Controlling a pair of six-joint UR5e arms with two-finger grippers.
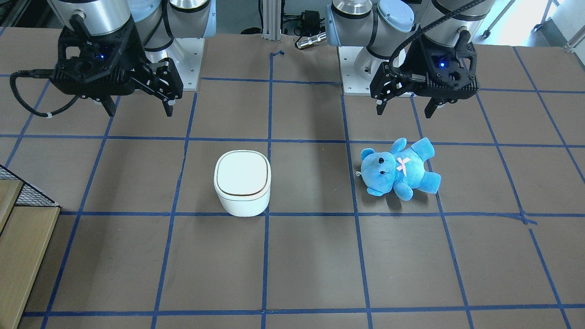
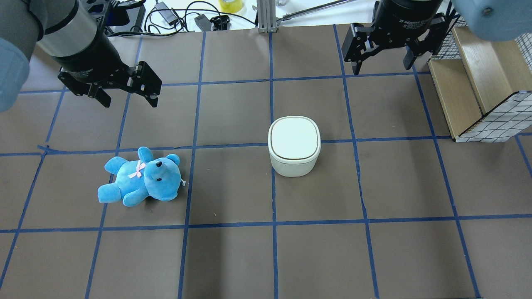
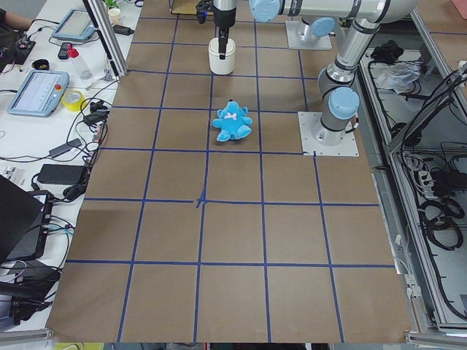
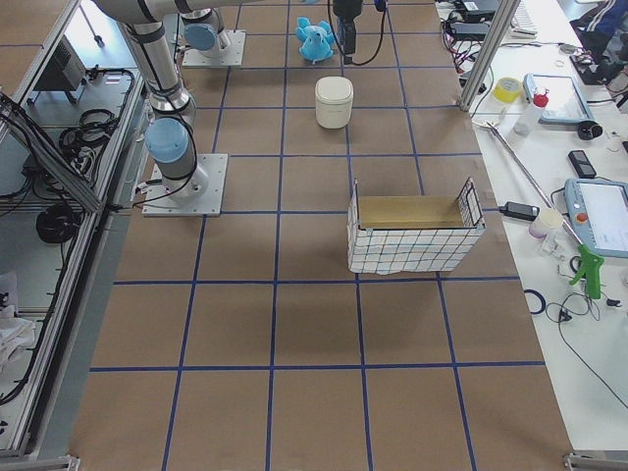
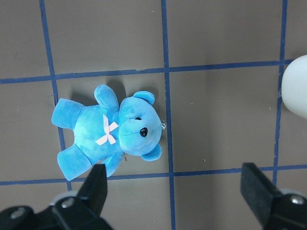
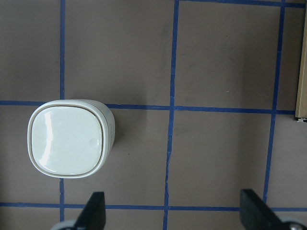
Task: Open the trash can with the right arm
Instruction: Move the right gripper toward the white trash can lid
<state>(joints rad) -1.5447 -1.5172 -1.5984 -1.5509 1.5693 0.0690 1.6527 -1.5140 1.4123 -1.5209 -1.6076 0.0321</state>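
Overhead exterior, right end effector (image 2: 382, 69) raised, unclenched, pointing down, well apart from trash can (image 2: 294, 145)

front cam steeply down from the operators' edge of the desk (image 1: 311, 265), overhead cam from the robot's edge (sides flip between them), two end cams far back, wrist cams close and straight down, all sharing the trash can (image 1: 242, 183)
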